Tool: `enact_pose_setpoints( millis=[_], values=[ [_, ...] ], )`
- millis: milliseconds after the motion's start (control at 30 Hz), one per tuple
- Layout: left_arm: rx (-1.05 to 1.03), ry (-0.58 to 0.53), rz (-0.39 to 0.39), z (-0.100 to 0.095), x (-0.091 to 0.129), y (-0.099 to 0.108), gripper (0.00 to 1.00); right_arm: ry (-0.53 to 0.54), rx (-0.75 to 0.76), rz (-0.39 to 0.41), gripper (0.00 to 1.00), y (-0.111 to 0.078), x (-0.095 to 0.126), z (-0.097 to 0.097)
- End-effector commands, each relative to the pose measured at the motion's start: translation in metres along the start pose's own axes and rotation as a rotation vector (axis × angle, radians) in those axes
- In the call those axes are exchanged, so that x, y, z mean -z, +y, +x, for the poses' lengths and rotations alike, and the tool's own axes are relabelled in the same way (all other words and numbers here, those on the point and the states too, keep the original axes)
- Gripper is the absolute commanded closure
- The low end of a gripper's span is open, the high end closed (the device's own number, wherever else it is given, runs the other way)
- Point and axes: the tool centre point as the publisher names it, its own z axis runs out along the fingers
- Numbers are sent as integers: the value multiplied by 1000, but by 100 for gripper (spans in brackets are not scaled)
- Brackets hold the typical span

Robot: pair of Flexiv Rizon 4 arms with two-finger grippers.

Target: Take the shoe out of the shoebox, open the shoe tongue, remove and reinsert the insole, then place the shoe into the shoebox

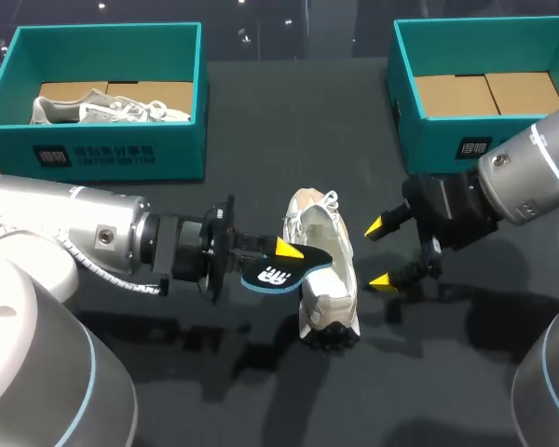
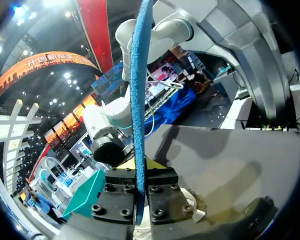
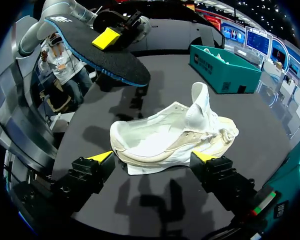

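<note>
A white shoe [image 1: 324,275] stands upright in the middle of the dark table, its opening facing up. That gripper stands open just right of the shoe, touching nothing. In the right wrist view the shoe [image 3: 172,135] lies just ahead of the open fingers [image 3: 101,157], its tongue pulled up. My left gripper [image 1: 284,253] is shut on a black insole with a blue edge [image 1: 272,272], held in the air left of the shoe. In the left wrist view the insole [image 2: 136,100] stands edge-on between the fingers [image 2: 156,164]. The right wrist view shows the raised insole [image 3: 97,50] beyond the shoe.
A teal shoebox [image 1: 102,154] at the back left holds another pale shoe [image 1: 102,110]. A second teal shoebox [image 1: 402,102] at the back right shows only its cardboard floor. Bare table [image 1: 289,158] lies between the boxes and in front of the shoe.
</note>
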Motion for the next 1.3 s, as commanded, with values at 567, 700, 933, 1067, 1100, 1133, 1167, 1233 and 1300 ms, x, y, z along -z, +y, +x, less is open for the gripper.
enact_pose_setpoints(
  millis=[567, 700, 933, 1067, 1100, 1133, 1167, 1233, 1300],
  values=[
    [65, 4, 28, -3, -32, 13, 100, -27, -38, 49, 0, -17, -16, 6],
    [91, 19, 41, 3, -36, 14, 100, -44, 21, 86, 0, -14, -17, 5],
    [118, 19, 33, 8, -40, 14, 100, -68, 85, 128, 0, -18, -16, 1],
    [122, 10, 29, 10, -41, 16, 100, -52, 74, 149, 0, -20, -18, -2],
    [123, 6, 27, 10, -42, 18, 100, -48, 70, 156, 0, -20, -20, -2],
    [127, 0, 28, 10, -42, 19, 100, -43, 66, 160, 0, -20, -22, -3],
    [134, -5, 27, 11, -43, 20, 100, -41, 65, 164, 0, -20, -23, -4],
    [144, -11, 27, 11, -43, 23, 100, -36, 60, 170, 0, -22, -26, -5],
    [147, -11, 26, 13, -44, 23, 100, -31, 60, 168, 0, -23, -28, -5]
  ],
)
